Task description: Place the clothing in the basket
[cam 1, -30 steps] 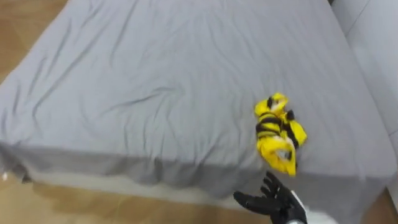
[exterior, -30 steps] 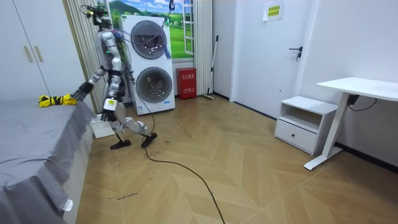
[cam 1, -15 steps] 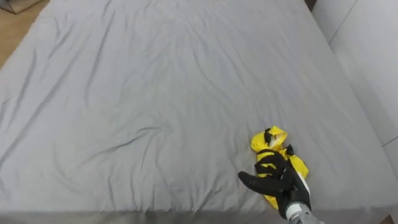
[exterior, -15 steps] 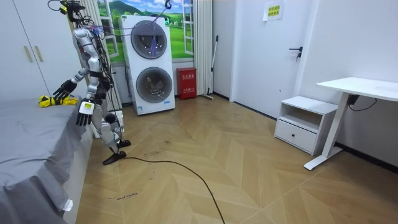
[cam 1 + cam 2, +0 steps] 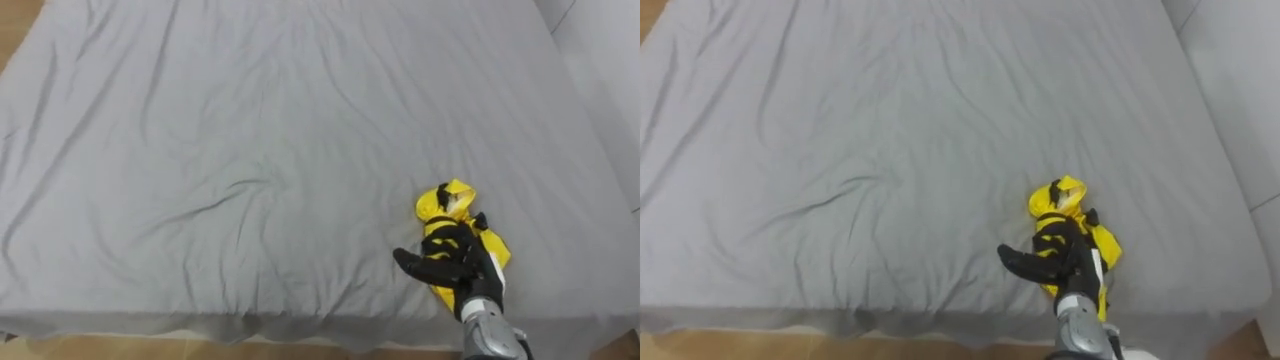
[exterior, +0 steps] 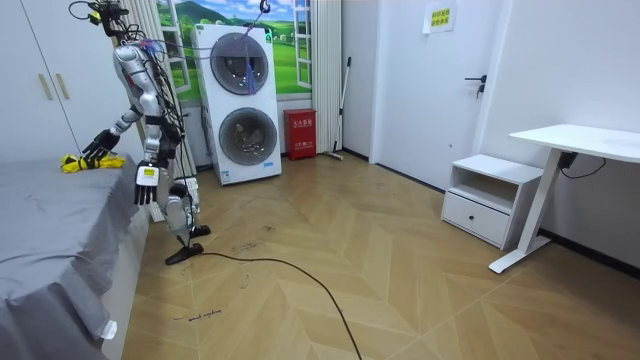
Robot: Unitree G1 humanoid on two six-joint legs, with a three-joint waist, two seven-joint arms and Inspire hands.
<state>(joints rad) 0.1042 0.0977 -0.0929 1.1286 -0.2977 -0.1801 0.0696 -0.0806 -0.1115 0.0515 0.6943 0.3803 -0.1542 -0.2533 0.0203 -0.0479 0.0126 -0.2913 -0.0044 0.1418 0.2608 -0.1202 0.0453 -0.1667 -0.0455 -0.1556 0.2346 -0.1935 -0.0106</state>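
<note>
Right hand has come up from the bed edge onto the clothes, lower right of frame. Fingers laid loose on the cloth, thumb wide, not yet clenched. Left hand hangs idle. Cloth looks light, soft, bunched; probably best gathered mid-bundle.

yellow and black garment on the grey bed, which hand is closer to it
Right. The right hand rests on the yellow and black garment near the edge of the grey bed; the left hand hangs at the robot's side, beside it.
</note>
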